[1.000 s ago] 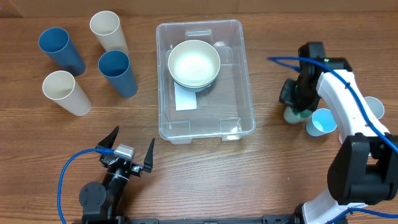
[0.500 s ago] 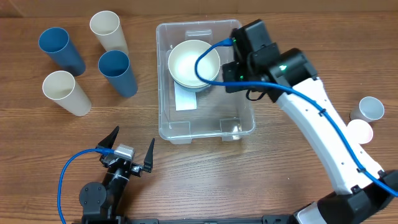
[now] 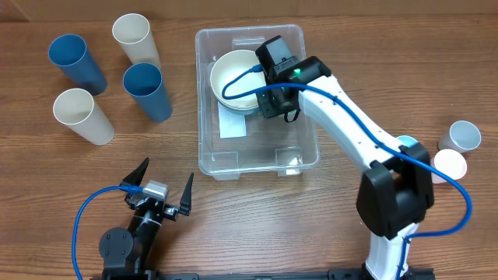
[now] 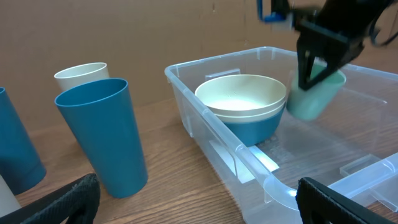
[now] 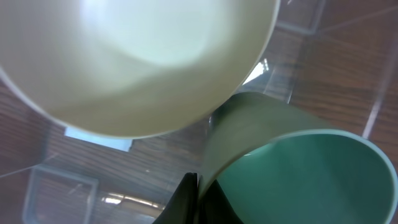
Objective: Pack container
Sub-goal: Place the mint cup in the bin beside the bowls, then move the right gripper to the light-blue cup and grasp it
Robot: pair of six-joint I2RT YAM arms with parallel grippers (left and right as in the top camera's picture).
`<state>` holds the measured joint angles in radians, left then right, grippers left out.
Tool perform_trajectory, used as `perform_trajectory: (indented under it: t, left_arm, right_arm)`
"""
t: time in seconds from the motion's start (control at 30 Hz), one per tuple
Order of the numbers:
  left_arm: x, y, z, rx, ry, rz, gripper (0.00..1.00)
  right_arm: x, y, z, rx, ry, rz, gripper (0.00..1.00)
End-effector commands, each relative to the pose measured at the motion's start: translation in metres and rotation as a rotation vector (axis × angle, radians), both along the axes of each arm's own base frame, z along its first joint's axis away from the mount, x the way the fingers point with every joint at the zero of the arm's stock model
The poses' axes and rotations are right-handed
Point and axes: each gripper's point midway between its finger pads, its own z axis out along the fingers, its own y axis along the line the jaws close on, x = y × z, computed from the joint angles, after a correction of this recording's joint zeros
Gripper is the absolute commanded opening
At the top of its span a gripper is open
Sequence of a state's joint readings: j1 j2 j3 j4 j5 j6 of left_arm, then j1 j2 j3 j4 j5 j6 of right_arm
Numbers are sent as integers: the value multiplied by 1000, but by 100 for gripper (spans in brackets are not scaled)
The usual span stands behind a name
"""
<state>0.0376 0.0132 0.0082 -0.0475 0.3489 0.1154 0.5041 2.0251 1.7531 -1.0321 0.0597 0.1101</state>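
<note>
1. Right hand (image 4: 316, 62) is clamped on the wall of a pale green cup (image 4: 314, 99), its fingers pinched tight at the rim.
2. That green cup hangs tilted inside the container (image 3: 296, 132), just beside the stacked bowls; whether it touches them cannot be told.
3. The container, a large clear bin, sits on the surface (image 3: 350, 225) at the middle of the overhead view, with a white label (image 3: 232, 124) on its bottom.
4. At its far end a cream bowl (image 4: 239, 93) nests in a blue bowl (image 4: 255, 127).
5. Left hand (image 3: 166, 177) hovers well above the surface near the front edge, fingers spread wide and holding nothing, well apart from the container.
6. Two blue cups (image 3: 76, 62) and two cream cups (image 3: 136, 39) stand upright to the left of the container.
7. A grey cup (image 3: 465, 136) and a pink cup (image 3: 450, 165) stand at the far right, close together.
</note>
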Motion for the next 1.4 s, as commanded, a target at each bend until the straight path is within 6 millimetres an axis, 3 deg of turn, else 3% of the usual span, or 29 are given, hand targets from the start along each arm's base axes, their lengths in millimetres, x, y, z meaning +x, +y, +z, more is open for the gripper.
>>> perform_trajectory:
  t: [0.0,0.13,0.17,0.27,0.43,0.5,0.63,0.7,0.73,0.93,1.0,1.03,1.13,1.23,1.37]
  left_arm:
    - [-1,0,0,7,-8,-7,100]
    - [-1,0,0,7,-8,-6,100]
    - [-1,0,0,7,-8,-7,100]
    - [-1,0,0,7,-8,-7,100]
    - [-1,0,0,7,-9,-7,100]
    - [-1,0,0,7,-8,-7,100]
    - [-1,0,0,7,-8,-7,100]
    - [-1,0,0,7,-8,-7,100]
    - [-1,0,0,7,-8,-6,100]
    - [-1,0,0,7,-8,-7,100]
    - [-1,0,0,7,-8,-7,100]
    - [-1,0,0,7,-8,-7,100]
    - [-1,0,0,7,-8,-7,100]
    - [-1,0,0,7,-8,-7,100]
    - [-1,0,0,7,-8,-7,100]
  right_arm:
    - [4,0,-16,-21,13,4,4]
    - [8,2,-16,-13,-2,2,4]
    - [9,2,-16,-12,-3,1,8]
    - [9,1,-16,-14,-3,5,47]
    - [8,1,-8,-25,-4,21,52]
    - [7,0,12,-25,-1,21,52]
    - [6,-6,85,24,-45,-54,55]
    - [6,-23,112,54,-53,-149,56]
    - [5,-48,125,74,-39,-269,55]
    - [0,-156,131,142,71,-702,53]
    - [-17,-225,126,133,151,-891,52]
    - [-22,-241,125,128,169,-933,51]
    - [-31,-264,113,113,207,-992,47]
    - [-53,-287,81,14,304,-1052,46]
    - [-65,-293,52,-19,382,-1013,45]
